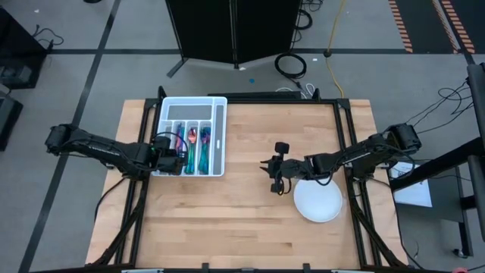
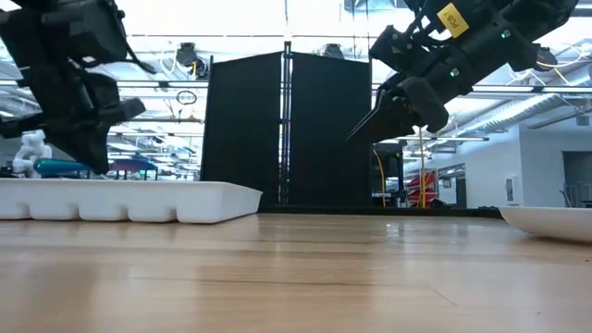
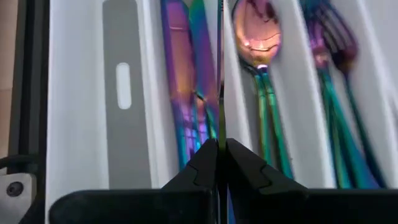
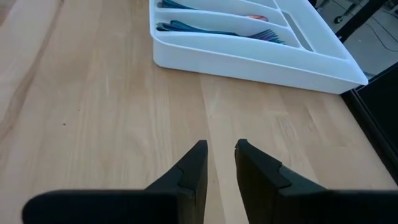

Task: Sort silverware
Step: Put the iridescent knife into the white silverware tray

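The left gripper [image 3: 217, 152] hangs over the near end of the white divided tray [image 1: 220, 136], fingers pressed almost together on a thin knife held edge-up [image 3: 219, 74]; the blade runs forward from the fingertips along the wall between 2 compartments. The pinch looks firm, though the view is too close to be sure the knife is truly gripped. To finish this placement well, the gripper should ease apart only once the knife sits over the compartment just beside its fingertips, where other knives [image 3: 186, 93] already lie, then lift straight up so nothing is dragged out.

The right gripper [image 4: 219, 162] waits above bare table [image 4: 93, 112], its fingers a little spread and holding nothing. The tray stands ahead of it; the round white plate [image 1: 318, 203] lies just beside that arm's wrist and shows no cutlery on it.

In the tray, beyond the left fingertips: an empty slot with a grey floor, then the knives, then a spoon [image 3: 256, 31], then forks [image 3: 336, 43]. The silverware seems nearly all sorted.
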`<control>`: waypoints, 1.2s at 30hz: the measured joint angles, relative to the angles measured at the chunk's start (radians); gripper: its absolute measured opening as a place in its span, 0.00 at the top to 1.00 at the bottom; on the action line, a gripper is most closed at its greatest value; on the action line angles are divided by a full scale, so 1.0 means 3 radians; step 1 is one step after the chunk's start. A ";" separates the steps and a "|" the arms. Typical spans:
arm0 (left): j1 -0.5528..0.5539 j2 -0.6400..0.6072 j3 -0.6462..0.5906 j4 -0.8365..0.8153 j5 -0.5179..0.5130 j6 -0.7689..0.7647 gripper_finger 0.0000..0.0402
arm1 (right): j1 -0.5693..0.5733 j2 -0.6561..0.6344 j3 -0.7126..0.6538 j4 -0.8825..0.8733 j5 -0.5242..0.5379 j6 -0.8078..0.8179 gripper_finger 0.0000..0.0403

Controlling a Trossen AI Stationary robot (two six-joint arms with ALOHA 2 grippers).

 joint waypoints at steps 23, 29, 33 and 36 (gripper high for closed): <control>0.0535 0.0001 -0.0374 0.0740 0.0102 0.0475 0.94 | 0.0000 0.0000 0.0000 0.0048 0.0001 0.0001 0.83; 0.0733 0.0001 -0.0374 0.0762 0.0143 0.0701 0.94 | 0.0000 0.0000 0.0000 0.0047 0.0002 0.0001 0.83; 0.0795 0.0001 -0.0374 0.0772 0.0177 0.0753 0.94 | 0.0000 0.0000 0.0000 0.0047 0.0003 0.0001 0.83; 0.0809 0.0001 -0.0374 0.0773 0.0190 0.0772 0.94 | 0.0000 0.0000 0.0000 0.0047 0.0003 0.0001 0.83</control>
